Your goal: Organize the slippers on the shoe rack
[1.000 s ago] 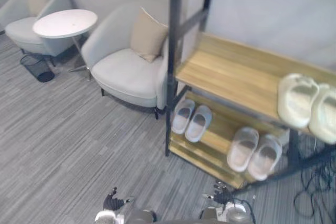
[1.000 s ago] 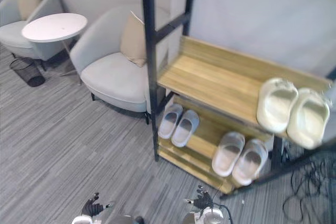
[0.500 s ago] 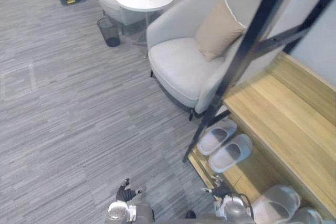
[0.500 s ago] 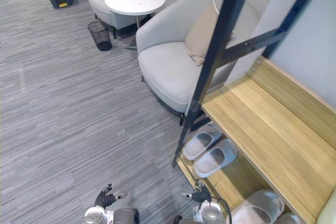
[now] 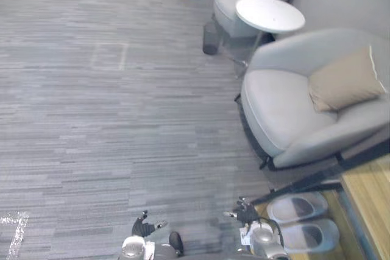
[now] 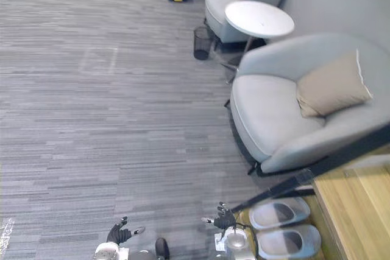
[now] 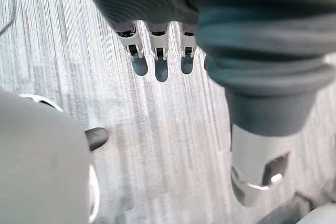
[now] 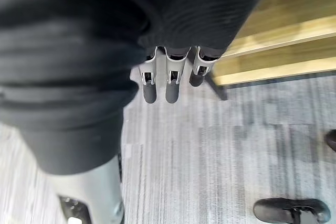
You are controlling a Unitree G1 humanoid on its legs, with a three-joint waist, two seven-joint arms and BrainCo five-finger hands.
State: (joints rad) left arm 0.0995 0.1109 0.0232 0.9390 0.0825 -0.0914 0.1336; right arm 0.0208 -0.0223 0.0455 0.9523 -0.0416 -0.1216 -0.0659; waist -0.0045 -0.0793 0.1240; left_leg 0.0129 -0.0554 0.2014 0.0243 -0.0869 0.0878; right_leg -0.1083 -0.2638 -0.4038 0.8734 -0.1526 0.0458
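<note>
— What are the robot's hands doing down at the bottom edge?
— Not much. The left hand point(image 5: 144, 228) is hanging at bottom centre-left over the grey striped carpet point(image 5: 91, 120), its fingers point(image 7: 161, 71) loosely straight and carrying nothing. The right hand point(image 5: 244, 212) is hanging at bottom centre-right, its fingers point(image 8: 172, 90) relaxed as well, and it is also empty.
— And the slippers?
— A pair of pale grey slip-on slippers point(image 5: 297, 206) is sitting in the lower right corner, seemingly on the low board of the light wooden shoe rack with black metal posts point(image 5: 368, 193). They're lying side by side just to the right of the right hand, with their long axes running across the frame, left to right. I can't tell which end is the toe.
— So which arm is better placed?
— The right, I'm guessing. It's sitting just beside the nearer slipper, and the left is well apart on the far side. It would be reaching sideways, along the slipper's length rather than across it.
— What's beyond?
— A grey upholstered armchair point(image 5: 286, 111) with a tan cushion point(image 5: 345, 80) is standing at middle right. Past it are a round white side table point(image 5: 270, 13) and a dark wire wastebasket point(image 5: 211, 30).
</note>
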